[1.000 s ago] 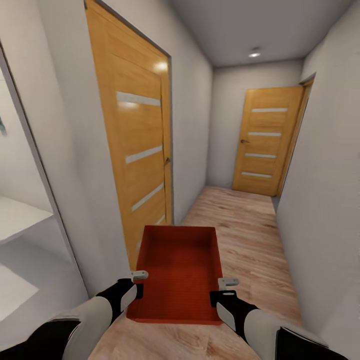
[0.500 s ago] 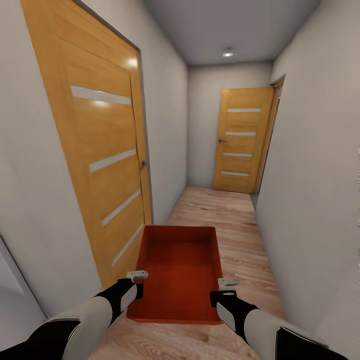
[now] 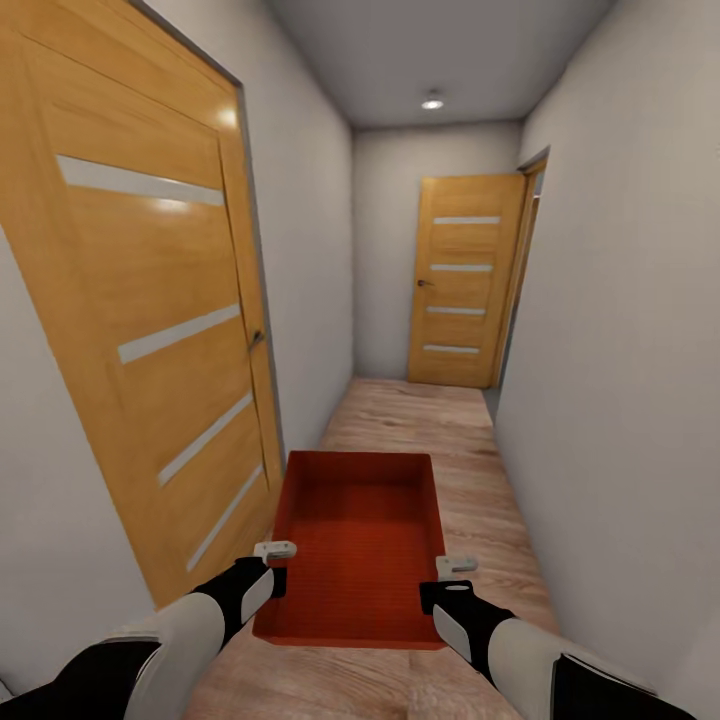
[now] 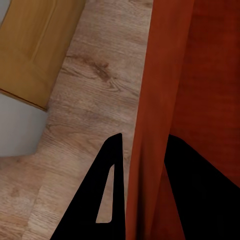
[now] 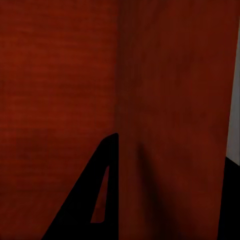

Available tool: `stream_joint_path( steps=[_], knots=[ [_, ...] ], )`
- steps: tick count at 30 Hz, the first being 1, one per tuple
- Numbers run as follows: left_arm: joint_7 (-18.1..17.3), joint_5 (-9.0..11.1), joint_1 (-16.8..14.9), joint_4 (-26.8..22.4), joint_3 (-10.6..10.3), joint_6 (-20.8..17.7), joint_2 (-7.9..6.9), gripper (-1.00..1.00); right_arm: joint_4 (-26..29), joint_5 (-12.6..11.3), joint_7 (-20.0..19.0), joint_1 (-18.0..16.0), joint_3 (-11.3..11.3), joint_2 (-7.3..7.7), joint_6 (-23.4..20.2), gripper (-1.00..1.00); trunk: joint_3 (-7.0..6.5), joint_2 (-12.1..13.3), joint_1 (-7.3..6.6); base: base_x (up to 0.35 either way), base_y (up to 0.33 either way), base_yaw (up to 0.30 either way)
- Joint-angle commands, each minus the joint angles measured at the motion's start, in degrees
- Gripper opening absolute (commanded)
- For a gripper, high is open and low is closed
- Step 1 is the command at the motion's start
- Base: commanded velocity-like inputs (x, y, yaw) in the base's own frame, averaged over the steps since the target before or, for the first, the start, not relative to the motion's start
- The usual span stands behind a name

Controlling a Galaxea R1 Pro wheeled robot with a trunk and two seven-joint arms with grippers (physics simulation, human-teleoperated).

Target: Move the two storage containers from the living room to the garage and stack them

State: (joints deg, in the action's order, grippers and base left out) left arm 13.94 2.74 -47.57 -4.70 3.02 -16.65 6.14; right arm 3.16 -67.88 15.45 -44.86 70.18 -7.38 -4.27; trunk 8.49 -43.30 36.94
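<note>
The left end effector (image 3: 277, 566) was clamped on the left wall of the orange-red storage container (image 3: 358, 545), 1 finger (image 4: 102, 200) outside that wall and the other inside, while the right end effector (image 3: 447, 580) gripped the right wall the same way. The container was held level between the 2 arms, above the light wood plank floor (image 3: 470, 470) of a narrow hallway. A wooden door (image 3: 150, 300) stood close on the left and another door (image 3: 462, 280) at the far end.
</note>
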Motion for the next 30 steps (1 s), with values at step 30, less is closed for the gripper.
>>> stream_joint_path(
  steps=[30],
  knots=[
    [0.4,0.9,0.0,0.1,-2.2,-0.3,-0.06,-1.00,0.1,1.2,0.5,-0.1,-0.8,0.87,-0.3,-1.00,0.09,-0.1,0.05,0.321,0.000,-0.140]
  ],
)
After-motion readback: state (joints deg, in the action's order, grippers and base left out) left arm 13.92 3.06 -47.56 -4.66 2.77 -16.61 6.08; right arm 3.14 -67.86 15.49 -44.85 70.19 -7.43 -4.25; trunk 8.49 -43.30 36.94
